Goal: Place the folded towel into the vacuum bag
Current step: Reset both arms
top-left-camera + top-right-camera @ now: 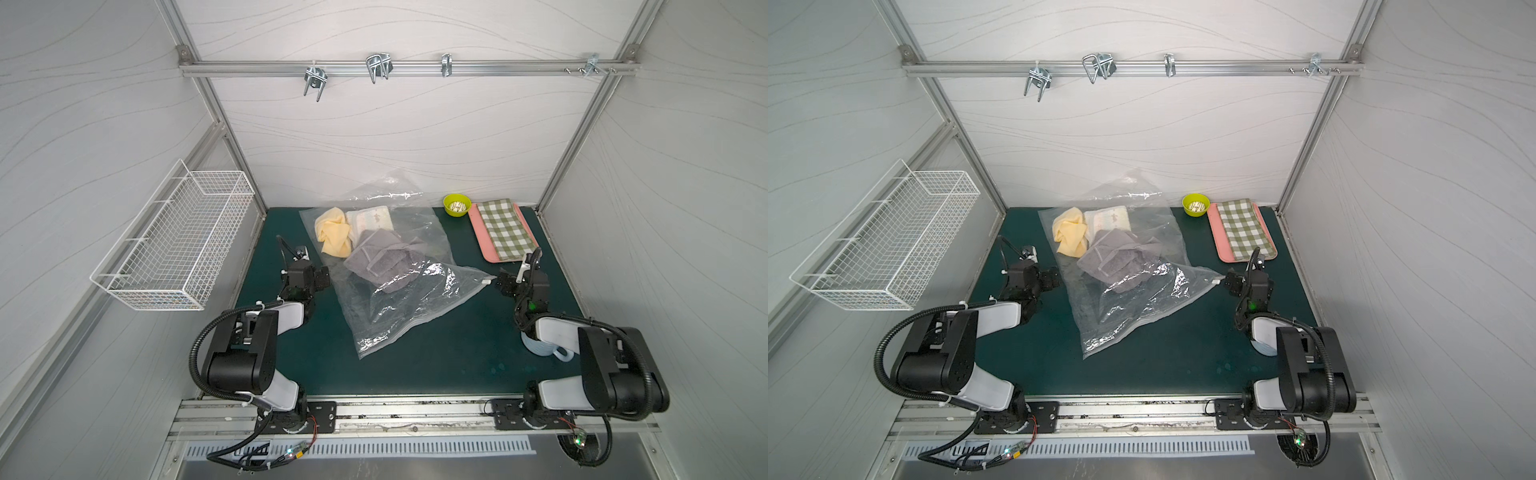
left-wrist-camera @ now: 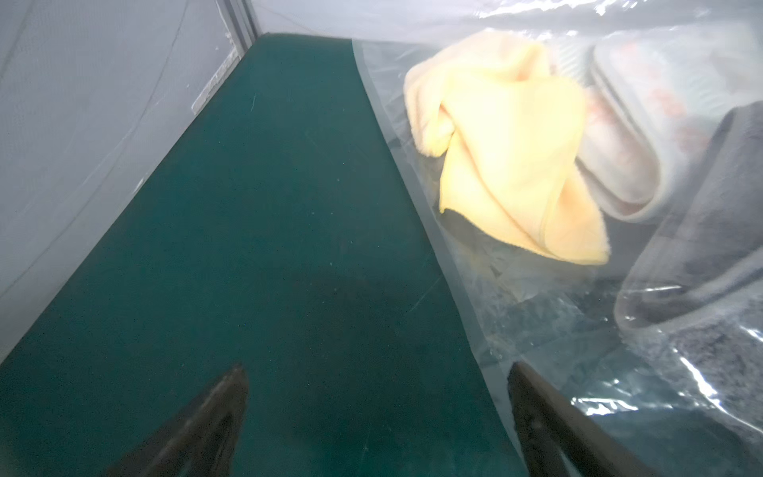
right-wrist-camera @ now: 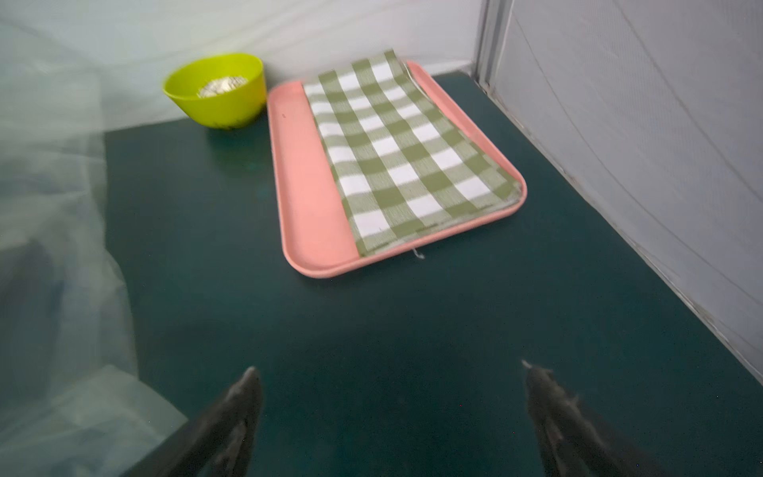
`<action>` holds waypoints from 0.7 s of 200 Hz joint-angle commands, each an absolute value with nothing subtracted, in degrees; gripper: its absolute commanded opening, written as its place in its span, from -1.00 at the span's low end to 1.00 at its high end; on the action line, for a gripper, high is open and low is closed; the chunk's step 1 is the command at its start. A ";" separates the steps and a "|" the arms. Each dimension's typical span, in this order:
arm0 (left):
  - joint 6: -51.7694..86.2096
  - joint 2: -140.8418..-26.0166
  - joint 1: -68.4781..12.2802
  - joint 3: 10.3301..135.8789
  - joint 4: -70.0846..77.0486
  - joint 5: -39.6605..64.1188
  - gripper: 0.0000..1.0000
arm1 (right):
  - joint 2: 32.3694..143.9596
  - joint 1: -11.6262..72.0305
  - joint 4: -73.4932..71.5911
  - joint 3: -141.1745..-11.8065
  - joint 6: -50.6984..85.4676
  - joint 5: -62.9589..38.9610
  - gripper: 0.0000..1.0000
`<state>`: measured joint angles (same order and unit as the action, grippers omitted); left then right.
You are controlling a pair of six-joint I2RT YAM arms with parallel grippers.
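Vacuum bag lies diagonally on the surface, with its long axis running from the back wall to the front. Zip edge and white clip face the right arm. Grey towel is inside, mid-bag, beside a yellow cloth. Left fingers and right fingers are spread and empty, flanking the bag. Bowl and tray with a checked cloth sit back right.

Grey panel walls, green tabletop, white wire basket

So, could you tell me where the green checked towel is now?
In both top views the green checked towel lies folded on the pink tray at the far right of the table, next to the yellow-green bowl.
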<state>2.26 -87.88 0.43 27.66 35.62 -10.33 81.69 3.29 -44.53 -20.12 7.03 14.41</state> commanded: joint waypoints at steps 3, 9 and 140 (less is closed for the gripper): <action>0.75 -88.10 1.23 25.15 44.78 -3.28 0.99 | 92.14 2.67 -67.88 -15.17 4.23 7.28 0.99; 0.84 -88.50 1.23 26.01 43.34 -3.68 1.00 | 90.93 2.43 -64.19 -16.11 4.24 5.83 0.99; 0.27 -89.46 0.26 24.57 48.52 -6.53 1.00 | 90.35 1.39 -49.57 -23.64 2.65 -3.43 0.99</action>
